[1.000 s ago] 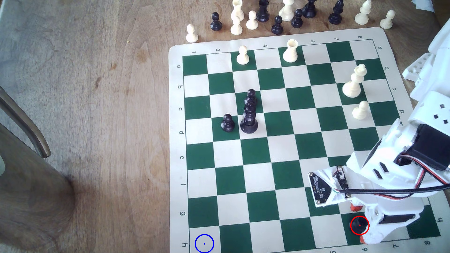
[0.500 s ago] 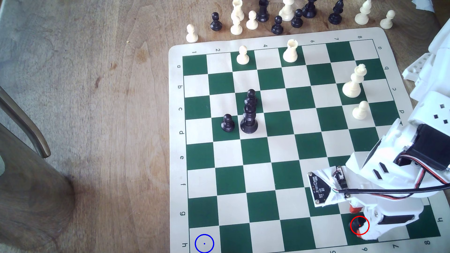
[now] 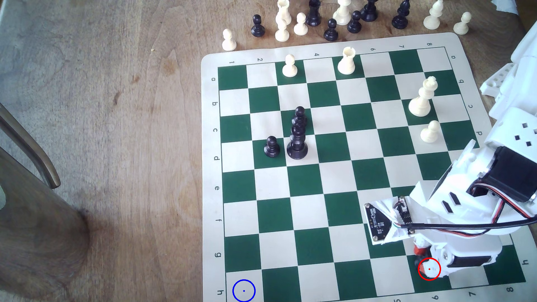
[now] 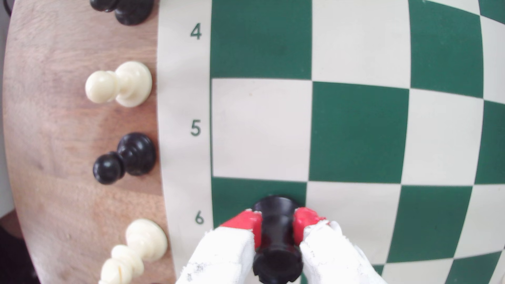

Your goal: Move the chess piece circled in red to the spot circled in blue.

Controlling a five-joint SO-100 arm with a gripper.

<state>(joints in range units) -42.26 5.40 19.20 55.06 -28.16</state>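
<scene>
Under me is a brown wooden table (image 3: 116, 116). On it lie a green-and-cream chess mat (image 3: 209, 180) and, beyond the mat's far edge, loose white and black pieces (image 3: 331, 29).

Soft, even daylight fills both of my views. My wrist view bows the chessboard (image 4: 355, 131) lines strongly toward the edges. My white arm (image 3: 511, 122) looks overexposed in the exterior view; shadows stay faint.
</scene>
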